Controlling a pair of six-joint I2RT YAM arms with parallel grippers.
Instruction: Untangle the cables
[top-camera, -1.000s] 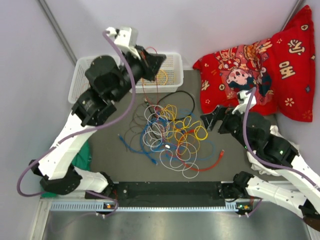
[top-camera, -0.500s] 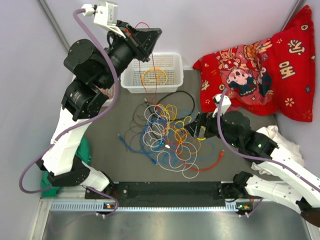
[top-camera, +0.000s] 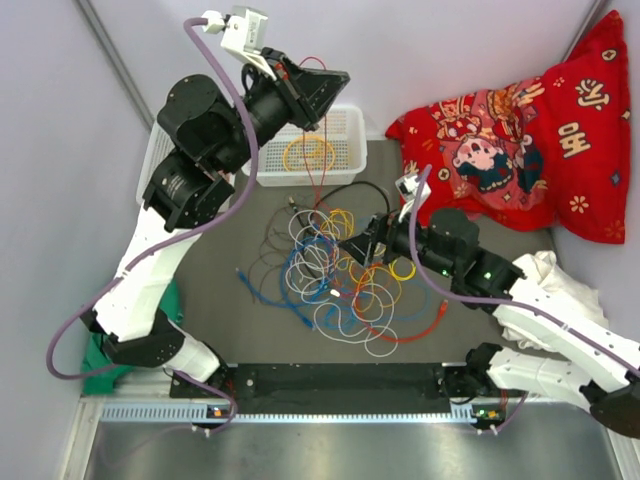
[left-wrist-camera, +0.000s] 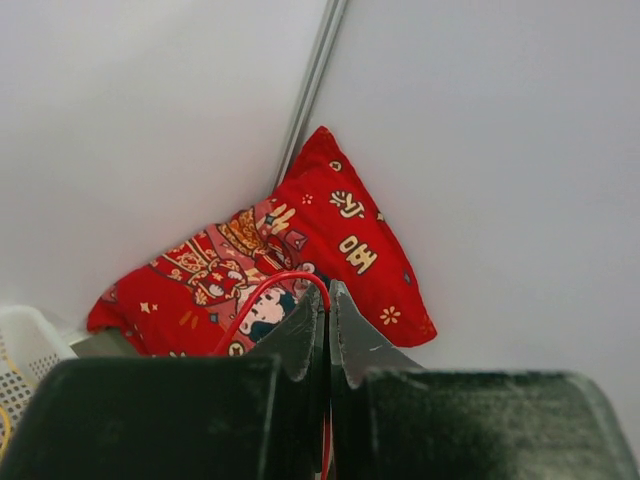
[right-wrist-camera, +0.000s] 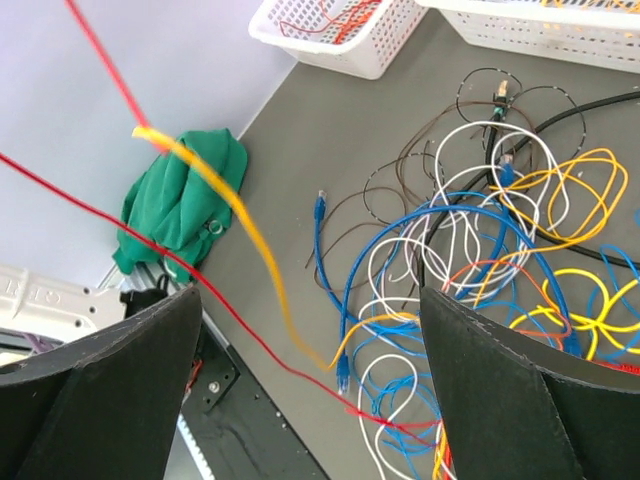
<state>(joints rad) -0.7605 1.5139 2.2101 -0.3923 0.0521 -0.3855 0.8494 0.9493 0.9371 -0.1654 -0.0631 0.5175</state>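
A tangle of cables (top-camera: 345, 275), yellow, blue, white, red and black, lies on the grey mat. My left gripper (top-camera: 325, 85) is raised high over the white basket (top-camera: 350, 125). It is shut on a thin red cable (top-camera: 315, 180) that hangs down to the pile. The left wrist view shows this cable (left-wrist-camera: 262, 295) looping out of the closed fingertips (left-wrist-camera: 328, 300). My right gripper (top-camera: 362, 248) hovers wide open and empty over the pile's right side. In its wrist view the gripper (right-wrist-camera: 310, 390) frames the taut red cable (right-wrist-camera: 120, 230), a blurred orange cable (right-wrist-camera: 250, 250) and the pile (right-wrist-camera: 480, 250).
A yellow cable (top-camera: 308, 153) lies coiled in the white basket. A second basket (top-camera: 155, 160) sits left, mostly behind my left arm. A red printed cushion (top-camera: 520, 140) fills the back right. A green cloth (top-camera: 100, 355) lies left, a white cloth (top-camera: 555, 275) right.
My left gripper rose a little higher with the red cable. My right gripper moved left from beside the cushion to over the pile.
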